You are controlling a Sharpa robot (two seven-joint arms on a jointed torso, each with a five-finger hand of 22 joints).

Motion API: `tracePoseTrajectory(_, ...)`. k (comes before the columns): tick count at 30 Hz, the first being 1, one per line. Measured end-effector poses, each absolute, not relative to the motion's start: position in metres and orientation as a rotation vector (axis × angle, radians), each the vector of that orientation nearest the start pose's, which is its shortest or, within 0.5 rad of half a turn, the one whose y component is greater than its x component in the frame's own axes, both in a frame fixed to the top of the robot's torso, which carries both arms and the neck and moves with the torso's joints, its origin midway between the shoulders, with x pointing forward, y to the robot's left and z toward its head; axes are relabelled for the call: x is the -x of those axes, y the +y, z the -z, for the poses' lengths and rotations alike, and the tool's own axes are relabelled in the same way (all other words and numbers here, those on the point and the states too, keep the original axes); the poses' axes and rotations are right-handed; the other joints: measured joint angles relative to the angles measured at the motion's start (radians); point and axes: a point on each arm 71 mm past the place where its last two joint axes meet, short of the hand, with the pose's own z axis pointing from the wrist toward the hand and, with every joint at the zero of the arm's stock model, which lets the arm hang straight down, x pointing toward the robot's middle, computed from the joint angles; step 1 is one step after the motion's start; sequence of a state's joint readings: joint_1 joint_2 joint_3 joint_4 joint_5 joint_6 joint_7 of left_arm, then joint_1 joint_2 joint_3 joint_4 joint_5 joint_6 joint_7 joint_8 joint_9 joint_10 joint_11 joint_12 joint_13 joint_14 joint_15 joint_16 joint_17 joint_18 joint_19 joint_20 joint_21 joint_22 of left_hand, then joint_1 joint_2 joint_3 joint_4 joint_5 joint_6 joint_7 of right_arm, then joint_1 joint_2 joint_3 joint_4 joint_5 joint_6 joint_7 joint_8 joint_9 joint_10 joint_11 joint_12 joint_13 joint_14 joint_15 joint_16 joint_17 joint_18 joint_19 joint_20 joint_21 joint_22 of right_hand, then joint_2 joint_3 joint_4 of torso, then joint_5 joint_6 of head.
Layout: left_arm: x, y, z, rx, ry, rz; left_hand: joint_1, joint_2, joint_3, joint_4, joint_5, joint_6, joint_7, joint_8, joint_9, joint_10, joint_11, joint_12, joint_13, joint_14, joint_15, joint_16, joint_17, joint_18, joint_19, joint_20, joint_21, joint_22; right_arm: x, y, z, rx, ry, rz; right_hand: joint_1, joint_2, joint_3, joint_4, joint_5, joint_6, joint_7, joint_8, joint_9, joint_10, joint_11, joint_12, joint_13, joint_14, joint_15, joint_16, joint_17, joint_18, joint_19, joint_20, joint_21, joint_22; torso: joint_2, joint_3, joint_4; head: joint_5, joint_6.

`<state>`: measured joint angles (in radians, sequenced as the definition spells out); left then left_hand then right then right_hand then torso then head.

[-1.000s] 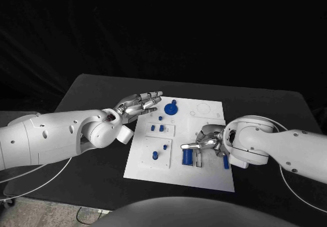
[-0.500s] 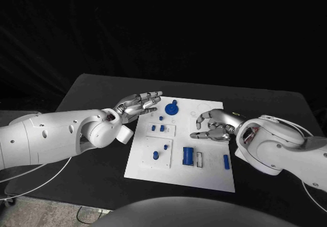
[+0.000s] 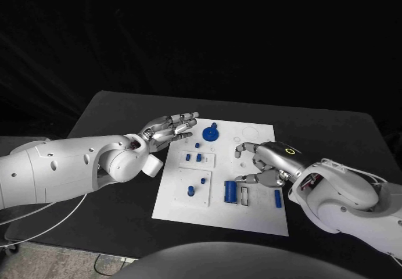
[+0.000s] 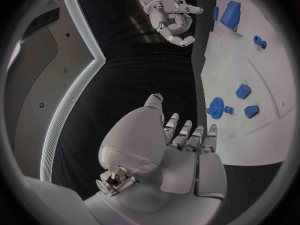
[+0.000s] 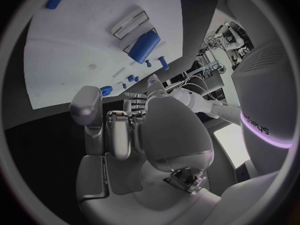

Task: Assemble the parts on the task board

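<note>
Since a second ago the right robot hand (image 3: 266, 163) has lifted off the blue block (image 3: 230, 191) and drawn back toward the board's right side, fingers loosely curled around nothing. The left robot hand (image 3: 170, 128) has not moved: flat and spread at the upper left corner of the white board (image 3: 219, 218) on the black bench (image 3: 117, 110). The left wrist view shows the gear (image 4: 216, 107) beside two small blue pieces, just off its fingertips (image 4: 211, 130). The block lies beside a white slot, long axis running toward and away from the robot. A blue peg (image 3: 278, 199) lies parallel, nearer the right edge.
</note>
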<state>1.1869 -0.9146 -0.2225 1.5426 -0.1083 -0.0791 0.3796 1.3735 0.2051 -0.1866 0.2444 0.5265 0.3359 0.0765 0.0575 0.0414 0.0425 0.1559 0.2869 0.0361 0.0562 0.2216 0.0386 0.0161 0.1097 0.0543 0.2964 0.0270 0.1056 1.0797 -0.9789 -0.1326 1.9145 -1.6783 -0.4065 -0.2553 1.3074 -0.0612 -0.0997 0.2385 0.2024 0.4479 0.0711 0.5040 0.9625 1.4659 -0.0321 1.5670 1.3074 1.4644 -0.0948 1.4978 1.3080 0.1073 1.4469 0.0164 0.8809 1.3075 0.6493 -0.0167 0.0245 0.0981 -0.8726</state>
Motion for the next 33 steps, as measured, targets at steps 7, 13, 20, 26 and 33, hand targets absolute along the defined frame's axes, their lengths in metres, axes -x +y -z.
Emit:
tracePoseTrajectory(7,-0.445,0.229,0.247,1.031,1.757,1.57,0.0,0.0,0.0,0.0,0.005,0.0,0.0,0.0,0.0,0.0,0.0,0.0,0.0,0.0,0.0,0.0,0.0,0.0,0.0,0.0,0.0,0.001,-0.358,-0.155,0.233,0.336,1.687,-0.744,-0.054,-0.097,0.081,0.055,-0.114,-0.017,0.005,0.066,-0.04,0.0,0.007,0.0,0.0,0.004,0.004,0.0,0.0,0.0,0.0,0.0,0.0,0.0,0.0,0.0,0.0006,-0.004,0.0)
tracePoseTrajectory(13,-0.445,0.229,0.247,1.031,1.759,1.573,0.0,0.0,0.0,0.0,0.005,0.0,0.0,0.0,0.0,0.001,0.001,0.0,0.0,0.0,0.0,0.0,0.001,0.0,0.0,0.0,0.0,0.002,-0.356,-0.15,0.241,0.352,1.691,-0.743,-0.099,-0.13,0.079,0.058,-0.147,-0.027,0.004,0.108,-0.05,0.0,0.007,0.0,0.0,0.004,0.004,0.0,0.0,0.0,0.0,0.0,-0.008,0.0,0.0,-0.0001,0.0008,-0.005,0.0)
tracePoseTrajectory(20,-0.445,0.228,0.247,1.031,1.761,1.575,0.0,0.0,0.0,0.0,0.005,0.0,0.0,0.0,0.0,0.004,0.004,0.0,0.0,0.0,0.0,0.0,0.001,0.0,0.0,0.0,0.0,0.002,-0.354,-0.146,0.246,0.358,1.702,-0.734,-0.13,-0.135,0.014,0.058,-0.147,-0.053,0.008,0.146,-0.051,0.0,0.007,0.0,0.0,0.004,0.004,0.0,0.0,0.0,0.0,0.0,-0.008,0.0,0.0,-0.0001,0.0015,-0.002,0.0)
tracePoseTrajectory(26,-0.445,0.229,0.247,1.032,1.763,1.575,0.0,0.0,0.003,-0.002,0.005,0.0,0.0,0.0,0.0,0.004,0.004,0.0,0.0,0.0,0.0,0.0,0.001,0.0,0.006,-0.001,0.0,0.002,-0.353,-0.145,0.251,0.363,1.722,-0.724,-0.134,-0.131,0.002,0.06,-0.147,-0.053,0.008,0.154,-0.054,0.0,0.007,0.0,0.0,0.0,0.007,0.0,0.0,0.0,0.0,0.0,-0.012,0.0,-0.001,-0.0007,0.0014,-0.003,0.0)
tracePoseTrajectory(33,-0.445,0.228,0.248,1.032,1.765,1.578,0.009,0.001,0.004,-0.004,0.005,-0.004,0.004,0.0,0.0,0.004,0.004,0.0,0.0,0.0,0.0,0.0,0.001,0.0,0.007,0.0,0.0,0.003,-0.35,-0.142,0.258,0.366,1.742,-0.713,-0.134,-0.131,0.002,0.06,-0.147,-0.06,0.009,0.154,-0.055,0.0,0.006,0.0,0.0,0.0,0.007,0.0,0.0,0.0,0.0,0.0,-0.012,0.001,-0.001,-0.0007,0.0014,-0.004,0.0)
